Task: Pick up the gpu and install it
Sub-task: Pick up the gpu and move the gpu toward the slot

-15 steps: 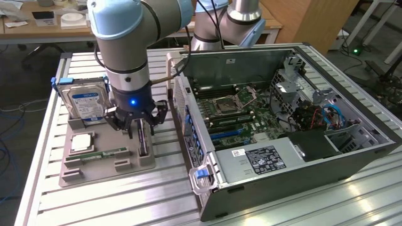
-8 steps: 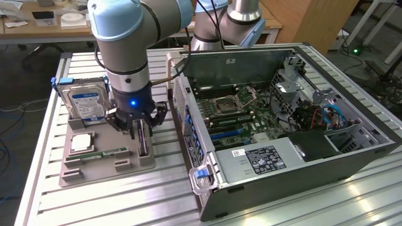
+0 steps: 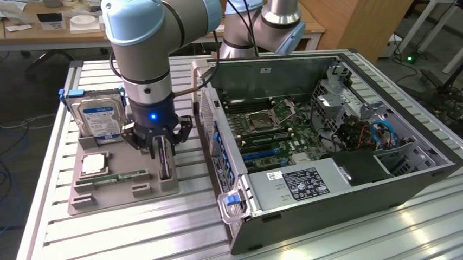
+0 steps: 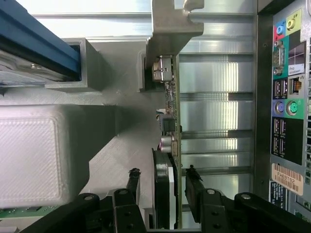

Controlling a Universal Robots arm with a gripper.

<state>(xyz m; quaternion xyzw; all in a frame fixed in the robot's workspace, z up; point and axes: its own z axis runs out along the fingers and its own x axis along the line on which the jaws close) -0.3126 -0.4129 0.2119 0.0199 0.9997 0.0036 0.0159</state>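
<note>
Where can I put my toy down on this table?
The silver slatted table is bare nearest the camera, in front of the grey plastic parts tray and beside the open dark computer case. The tray itself is crowded.

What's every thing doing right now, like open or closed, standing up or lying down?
gpu: standing on edge in the gray holder, not lifted.
gripper: down astride the gpu.
hard drive: standing upright in the holder.
memory stick: standing on its long edge in the holder.
computer case: on its side, open, inside showing.
</note>
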